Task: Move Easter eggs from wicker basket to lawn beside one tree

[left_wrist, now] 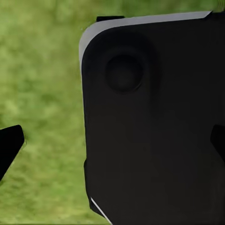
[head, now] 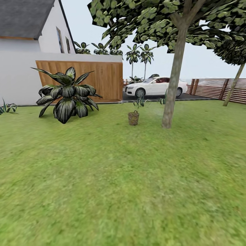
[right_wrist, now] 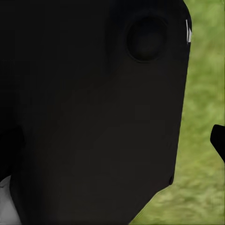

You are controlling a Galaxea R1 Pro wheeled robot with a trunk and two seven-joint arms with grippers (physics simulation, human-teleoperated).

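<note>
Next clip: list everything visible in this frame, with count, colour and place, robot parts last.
wicker basket: one, brown, standing on the grass beside the near tree's trunk; contents too small to tell.
tree: one, grey-brown trunk, green canopy, middle right of the head view.
second tree: one, thin leaning trunk, far right by the fence.
lawn: mottled green, covering the foreground.
broad-leaf plant: one, dark green with pale streaks, left on the grass.
wooden gate: one, light brown, behind the plant.
slat fence: brown, right background.
car: one, white, beyond the lawn.
house: white walls, grey roof, upper left.
robot body panels: black, close before both wrist cameras, grass behind them.
</note>
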